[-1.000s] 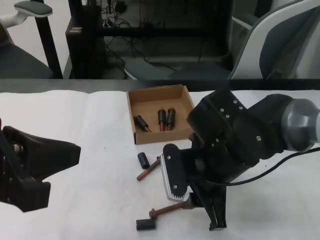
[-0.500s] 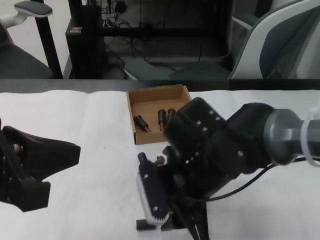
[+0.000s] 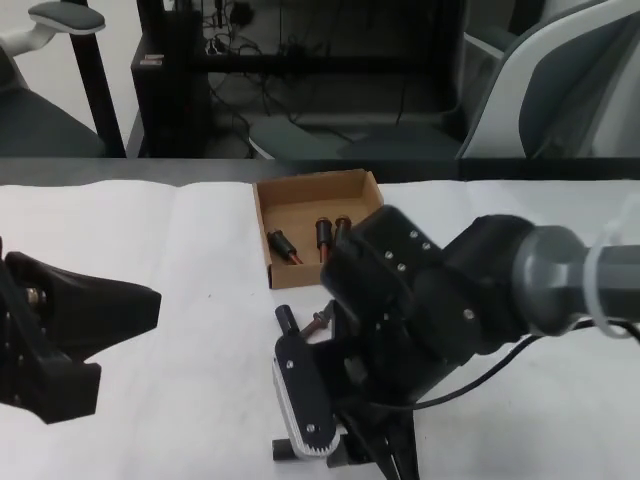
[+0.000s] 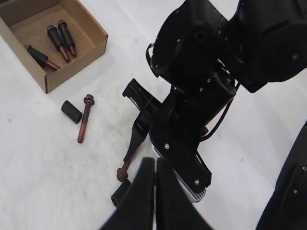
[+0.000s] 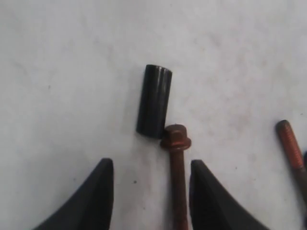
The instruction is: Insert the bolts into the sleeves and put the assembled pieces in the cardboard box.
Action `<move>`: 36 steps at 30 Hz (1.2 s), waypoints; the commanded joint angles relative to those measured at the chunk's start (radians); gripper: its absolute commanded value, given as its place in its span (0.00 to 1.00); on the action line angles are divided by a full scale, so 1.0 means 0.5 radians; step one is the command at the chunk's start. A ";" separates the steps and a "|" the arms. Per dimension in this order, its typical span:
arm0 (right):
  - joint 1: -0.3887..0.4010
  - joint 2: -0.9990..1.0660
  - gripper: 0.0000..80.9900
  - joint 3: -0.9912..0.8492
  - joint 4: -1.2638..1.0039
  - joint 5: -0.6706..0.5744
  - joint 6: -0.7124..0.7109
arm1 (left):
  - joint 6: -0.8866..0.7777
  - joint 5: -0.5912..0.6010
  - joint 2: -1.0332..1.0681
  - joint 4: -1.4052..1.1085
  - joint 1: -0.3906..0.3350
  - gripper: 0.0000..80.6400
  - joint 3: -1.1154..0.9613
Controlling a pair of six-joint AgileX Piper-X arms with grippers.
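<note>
- The sleeve [image 5: 153, 101] is a short, plain black tube. It lies on its side on the white bench [image 3: 200, 230].
- The bolt [image 5: 176, 177] is copper-brown with a flanged hex head. It also lies flat, and its head touches one end of the sleeve.
- The right gripper [image 5: 151, 164] hangs over these two parts with its fingers [image 5: 93, 201] spread apart and holding nothing.
- The bolt's shaft runs between the fingers, nearer one than the other. Its head and the sleeve lie just past the fingertips.
- The left gripper [image 4: 154, 165] is off to the side above the bench. Its fingers are pressed together and hold nothing.
- The left wrist view shows a second sleeve [image 4: 71, 111] and a second bolt [image 4: 85, 119] side by side, loose on the bench near the cardboard box [image 4: 72, 67].
- Three assembled pieces [image 4: 55, 38] lie in the box.
- In the right wrist view, the threaded end of another bolt shows at the frame's edge.
- In the high view, the right arm covers most of the nearer bolt.
</note>
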 commanded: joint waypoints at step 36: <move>-0.139 0.229 0.62 -0.187 0.006 -0.061 -0.007 | 0.011 0.006 -0.020 -0.148 0.002 0.02 -0.020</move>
